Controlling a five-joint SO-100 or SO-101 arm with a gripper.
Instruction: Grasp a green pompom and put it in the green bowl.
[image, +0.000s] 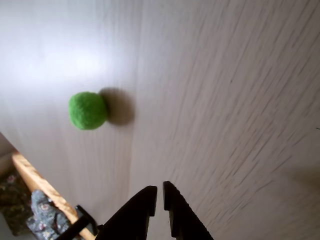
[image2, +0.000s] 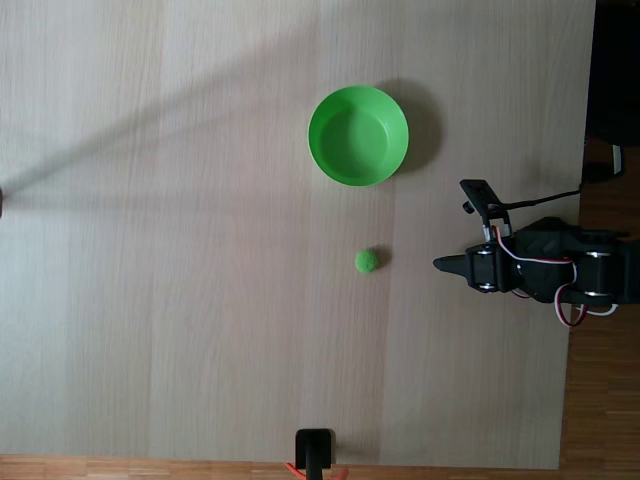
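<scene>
On the table, empty green bowl; green pompom well outside.

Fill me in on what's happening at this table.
A small robot arm at the table's right edge in the fixed view is going after the green pompom. Its tool holds nothing, with the fingertips nearly together, and hangs apart from the pompom, which lies loose on the wooden table. The green bowl sits empty farther along the table. Nothing has been picked up yet.

Arm cut by right edge
</scene>
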